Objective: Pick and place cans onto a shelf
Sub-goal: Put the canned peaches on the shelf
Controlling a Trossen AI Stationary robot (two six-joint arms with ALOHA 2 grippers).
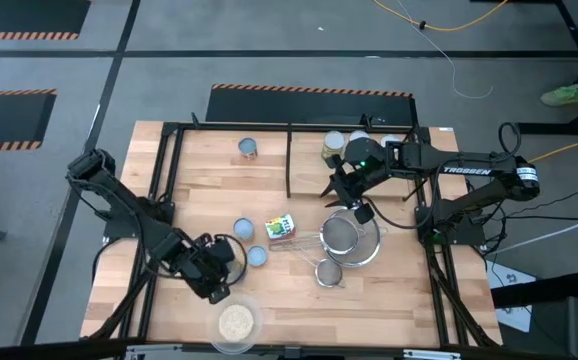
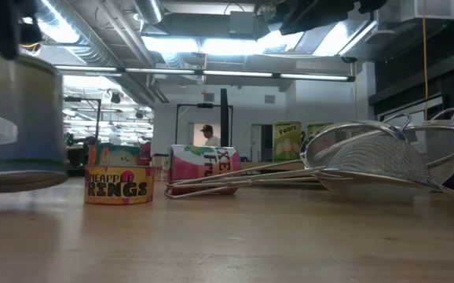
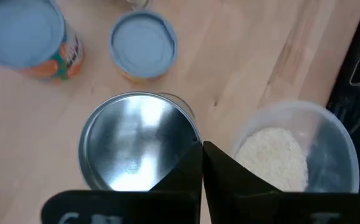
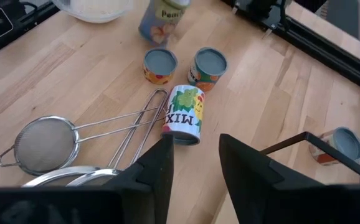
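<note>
- The left gripper [image 1: 212, 275] sits low over the near-left part of the pale wooden tabletop [image 1: 409, 310], and in its wrist view its two dark fingers [image 3: 189, 177] are pressed together on the rim of a tall can with a shiny open metal top [image 3: 139, 140].
- That tall can is held off the table near the clear round dish of beige grains [image 1: 235, 322] and is already gripped; the likely step is to carry it to the shelf.
- To do this well, the left gripper probably needs to keep its fingers shut on the can's wall, and stay clear of the dish beside it.
- Two short cans with silver-blue tops [image 3: 144, 45] stand just beyond the tall can, and a can with a green, red and white label [image 1: 281, 228] lies on its side to their right.
- The right gripper [image 1: 346, 190] hovers above the wire mesh strainers [image 1: 341, 238], its fingers spread and empty in its wrist view.
- The shelf, a low pale-wood platform with thin black rails [image 1: 289, 160], lies at the table's far side, well apart from the left gripper; three cans already stand there.
</note>
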